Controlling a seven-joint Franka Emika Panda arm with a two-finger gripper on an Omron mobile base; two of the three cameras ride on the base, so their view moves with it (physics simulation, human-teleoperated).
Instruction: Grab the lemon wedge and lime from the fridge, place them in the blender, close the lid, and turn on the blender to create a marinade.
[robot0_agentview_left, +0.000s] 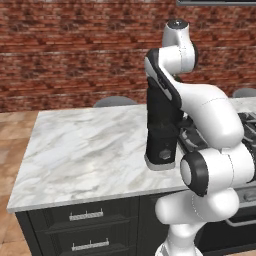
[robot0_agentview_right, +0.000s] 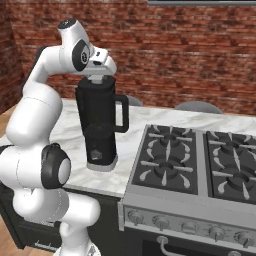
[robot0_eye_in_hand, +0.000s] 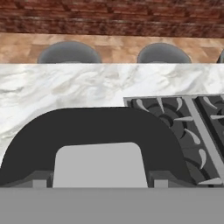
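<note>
The tall black blender stands on the marble counter next to the stove. My gripper points straight down on top of the jar. In the hand view the black lid lies right under the hand, and the two fingertips sit tight against either side of its grey centre square. The lid rests on the jar's mouth. The lemon wedge, the lime and the fridge are out of view.
A gas stove adjoins the counter just right of the blender. Grey stools stand behind the island, before a brick wall. Dark drawers run under the counter, and wide bare marble lies left of the blender.
</note>
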